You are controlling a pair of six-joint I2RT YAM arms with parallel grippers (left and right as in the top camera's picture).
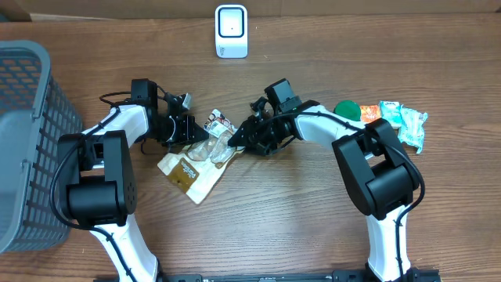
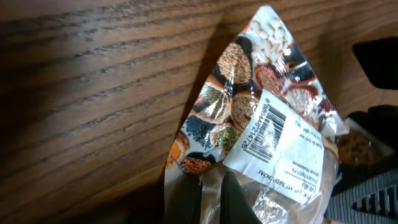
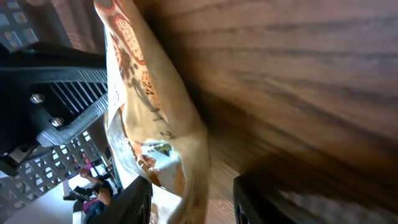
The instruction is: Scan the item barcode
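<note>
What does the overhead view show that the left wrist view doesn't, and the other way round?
Overhead only: the white scanner at the far edge, the basket at one side, the loose snacks at the other, and the packet's brown label panel. Left wrist only: the barcode label, seen up close with its bars distinct. Both: the packet and the wooden table.

The basket is cut off at left; small print on the snack bag is unreadable.
</note>
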